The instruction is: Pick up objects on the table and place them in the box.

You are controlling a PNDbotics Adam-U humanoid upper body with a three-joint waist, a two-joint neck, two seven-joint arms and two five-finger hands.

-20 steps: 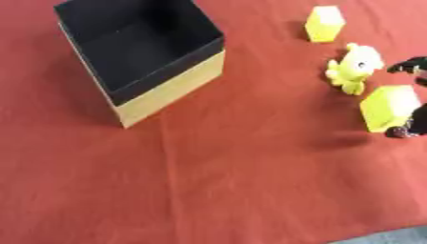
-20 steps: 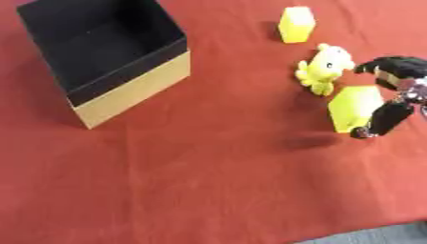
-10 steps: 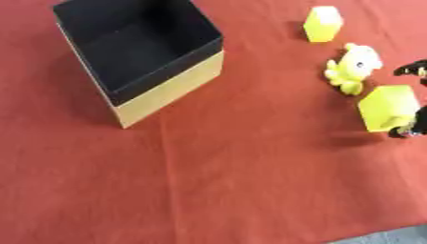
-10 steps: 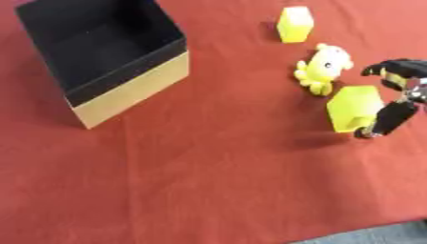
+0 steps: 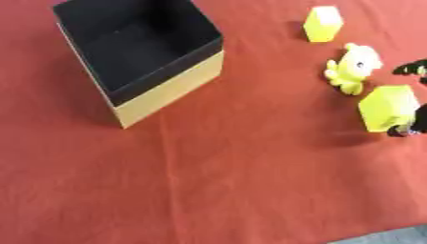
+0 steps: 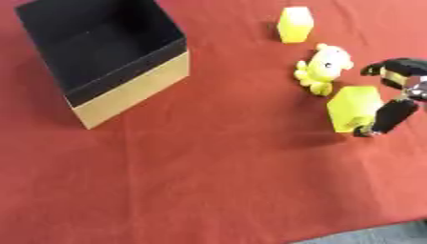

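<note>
Right eye view: right hand (image 6: 393, 102) fingers still open around the yellow block (image 6: 353, 108), unmoved.

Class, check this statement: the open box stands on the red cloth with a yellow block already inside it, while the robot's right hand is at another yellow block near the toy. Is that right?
Not quite. The box is empty, as the left eye view shows. The other yellow block stands on the red cloth beyond the toy. The right hand is indeed at a yellow block near the toy.

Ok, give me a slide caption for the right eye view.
Right hand open around a yellow block beside a yellow toy figure on red cloth; open black box waits.
</note>
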